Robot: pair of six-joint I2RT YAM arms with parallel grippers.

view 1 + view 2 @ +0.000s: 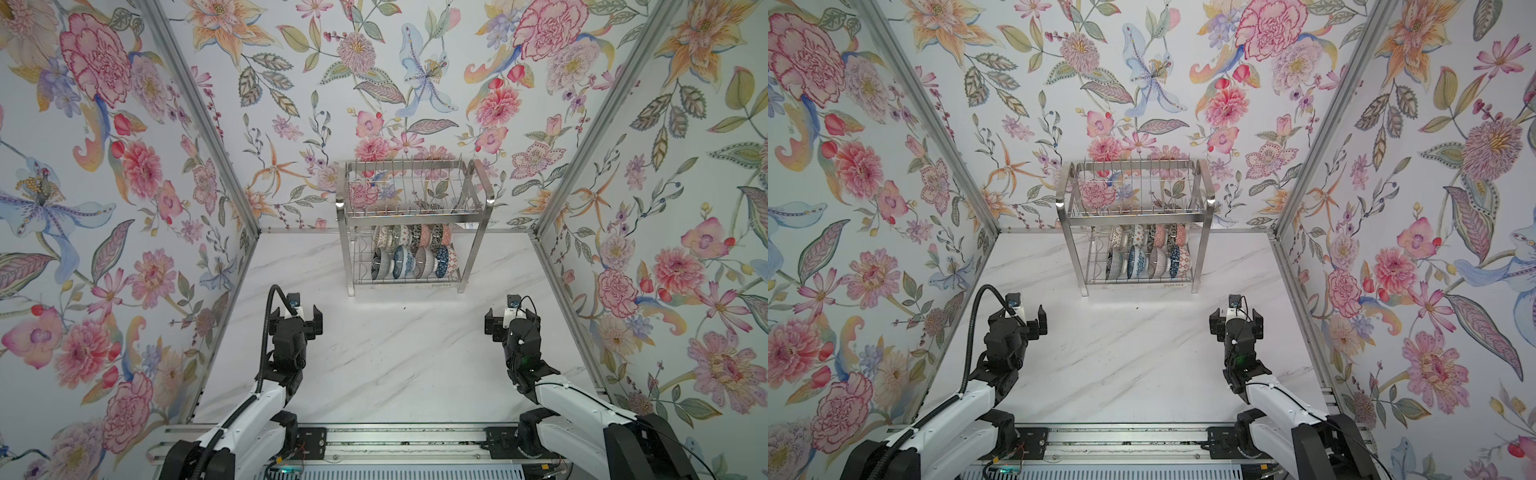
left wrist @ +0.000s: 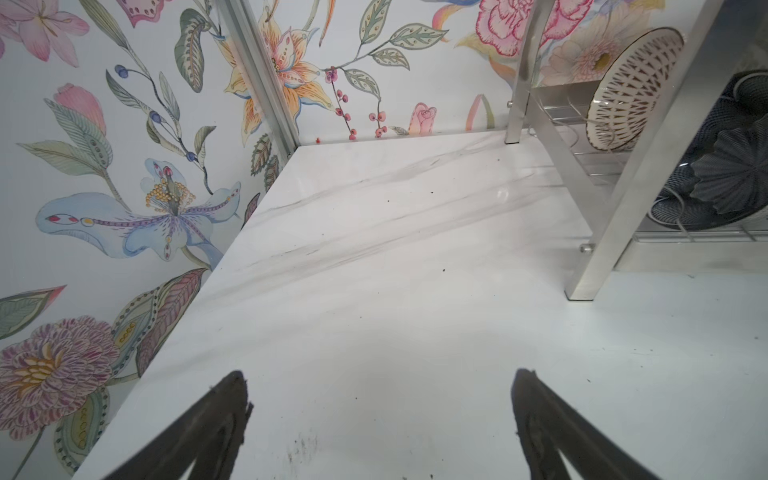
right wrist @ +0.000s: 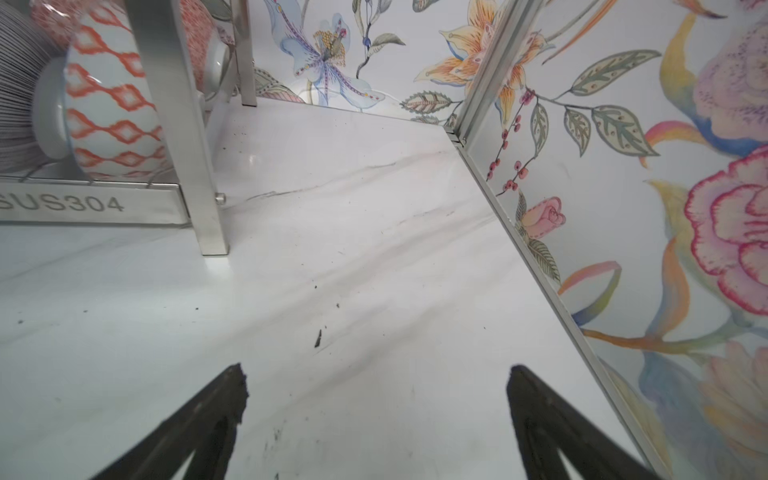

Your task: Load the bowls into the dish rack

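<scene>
bowls [image 1: 403, 259] eight; one dish rack [image 1: 415, 220]

There is one shiny steel dish rack [image 1: 348, 257], and it has two shelves [image 1: 411, 219]. The bowls [image 1: 1137, 261] stand in two rows. The front row has four: one dark bowl [image 1: 378, 266], one blue and white bowl [image 1: 403, 261], one grey stripy bowl [image 1: 424, 262] and one red diamond bowl [image 3: 112, 108]. The back row has four, but those bowls hide each other, so eight bowls in all. There are two robot arms [image 1: 249, 411]. That makes two grippers, one left gripper [image 1: 296, 320] and one right gripper [image 1: 512, 321]. Each has two black fingers [image 2: 224, 415], so four fingers. There is one white marble table [image 1: 374, 353] and three flowery walls [image 1: 374, 83]
</scene>
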